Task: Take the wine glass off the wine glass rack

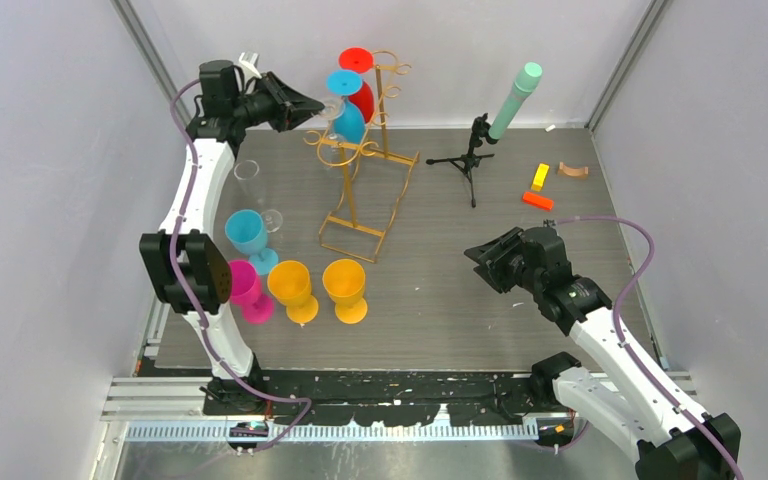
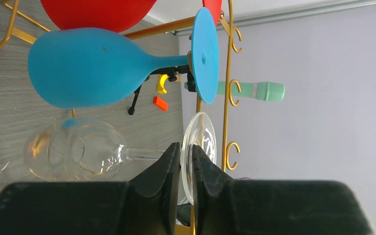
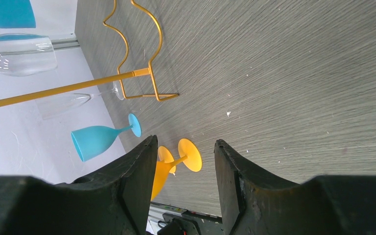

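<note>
Position of the clear wine glass: hung foot-up on the wine glass rack, just beside a blue glass and a red glass hung on the same rack. The rack stands on the table near its far edge, left of centre. The left gripper is at the rack's upper part. Its jaws stand only a slim gap apart, one on each side of the clear glass's foot, with the foot's rim in the gap. Whether they press on it cannot be told. The right gripper hangs over the right half of the table, well apart from the rack, jaws partly spread and holding nothing. A blue glass, a pink glass and two orange glasses stand near the left edge.
</note>
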`<state>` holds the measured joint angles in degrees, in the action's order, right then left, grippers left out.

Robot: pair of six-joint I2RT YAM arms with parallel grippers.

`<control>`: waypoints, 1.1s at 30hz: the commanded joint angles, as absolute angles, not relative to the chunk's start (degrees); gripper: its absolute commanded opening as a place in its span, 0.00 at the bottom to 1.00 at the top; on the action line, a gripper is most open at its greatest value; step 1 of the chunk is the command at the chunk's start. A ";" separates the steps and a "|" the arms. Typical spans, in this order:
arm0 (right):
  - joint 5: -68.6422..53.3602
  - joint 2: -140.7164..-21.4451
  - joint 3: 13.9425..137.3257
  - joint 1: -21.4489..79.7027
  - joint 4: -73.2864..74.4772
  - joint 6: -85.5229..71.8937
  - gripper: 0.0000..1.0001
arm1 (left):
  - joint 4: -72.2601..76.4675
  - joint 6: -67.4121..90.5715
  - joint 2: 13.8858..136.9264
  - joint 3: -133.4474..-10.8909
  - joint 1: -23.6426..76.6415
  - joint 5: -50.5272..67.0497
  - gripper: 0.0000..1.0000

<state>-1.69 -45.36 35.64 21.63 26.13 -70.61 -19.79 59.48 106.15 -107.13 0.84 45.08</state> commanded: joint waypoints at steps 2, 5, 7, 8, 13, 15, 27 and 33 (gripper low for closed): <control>-1.65 -44.42 35.81 21.53 24.12 -70.44 0.52 | -19.58 58.64 106.30 -109.98 0.88 47.19 0.08; -1.67 -44.38 35.92 21.53 24.29 -70.40 0.52 | -19.37 58.99 106.04 -110.29 0.88 46.95 0.00; -1.66 -44.33 35.90 21.53 24.32 -70.33 0.51 | -18.61 59.41 105.76 -110.31 0.88 46.93 0.00; -1.66 -44.26 35.88 21.49 24.40 -70.37 0.51 | -18.29 59.50 105.62 -110.30 0.88 46.86 0.00; -1.39 -43.57 35.86 21.53 24.86 -70.24 0.51 | -17.98 59.20 104.69 -110.25 0.71 46.00 0.00; -1.18 -43.25 35.86 21.52 25.15 -70.23 0.51 | -18.23 58.94 103.95 -109.96 0.58 45.20 0.00; -1.23 -43.01 35.64 21.53 25.26 -70.14 0.51 | -20.08 57.22 102.95 -111.40 0.26 42.99 0.21; -1.23 -42.88 35.59 21.53 25.31 -70.15 0.51 | -22.45 55.01 102.81 -111.46 0.26 41.54 0.20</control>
<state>-1.65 -43.83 35.53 21.63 26.17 -70.61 -21.41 57.78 105.73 -108.86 0.62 42.61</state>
